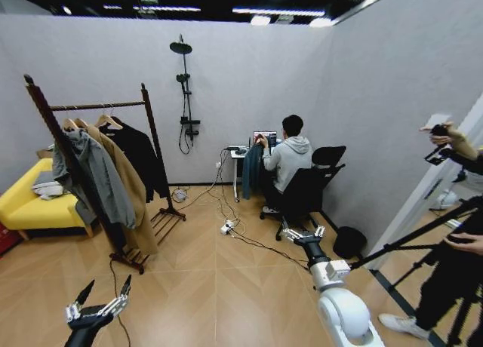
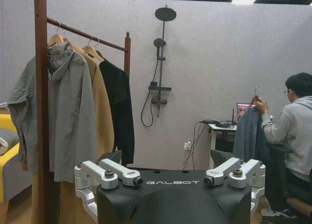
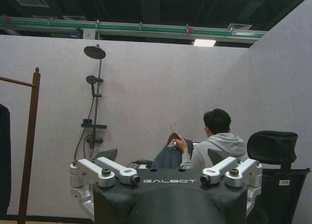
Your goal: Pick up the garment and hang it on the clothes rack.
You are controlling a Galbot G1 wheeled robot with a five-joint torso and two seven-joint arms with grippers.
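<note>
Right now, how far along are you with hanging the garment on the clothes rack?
Done: nothing that I can see. In hand: nothing; the left gripper and right gripper are both open and empty, well above the floor, well short of the clothes rack. A black garment hangs at its far end beside a tan coat; whether it is the task's one I cannot tell. Left: grasping and hanging.

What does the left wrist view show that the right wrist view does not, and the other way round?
Left wrist view: a grey hooded jacket and a tan coat hanging on the dark-brown wooden clothes rack. Right wrist view: a green ceiling pipe. Both: that rack's post and the black wall-mounted shower fixture.
</note>
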